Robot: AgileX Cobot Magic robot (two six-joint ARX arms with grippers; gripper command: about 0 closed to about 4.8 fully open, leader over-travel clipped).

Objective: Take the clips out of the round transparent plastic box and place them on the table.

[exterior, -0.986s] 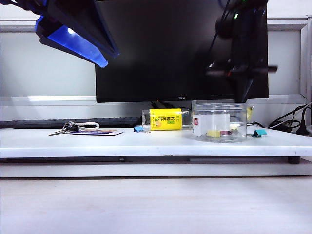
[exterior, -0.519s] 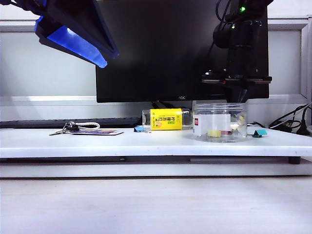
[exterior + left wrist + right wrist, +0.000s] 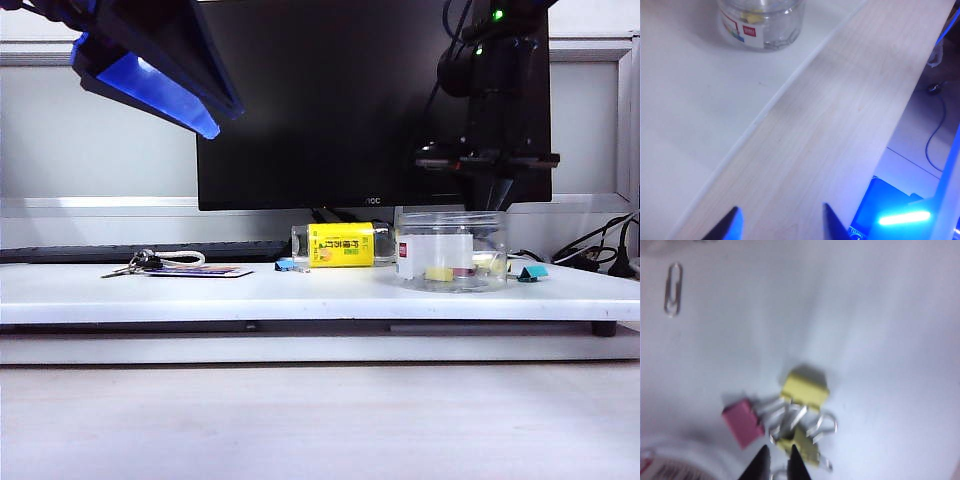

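table (image 3: 200, 290), box (image 3: 450, 250) with clips (image 3: 805, 390)

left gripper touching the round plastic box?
Apart. Left wrist view: open left gripper hangs over the wooden surface, with bare table between it and the box.

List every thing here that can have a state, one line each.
round transparent plastic box: upright, no lid on.
yellow clips: lying loose on a white surface, ungripped.
pink clip: lying beside them.
left end effector: open, empty, raised off the table.
right end effector: slightly open, just above the clips.
bottle: lying on its side.
monitor: screen dark.
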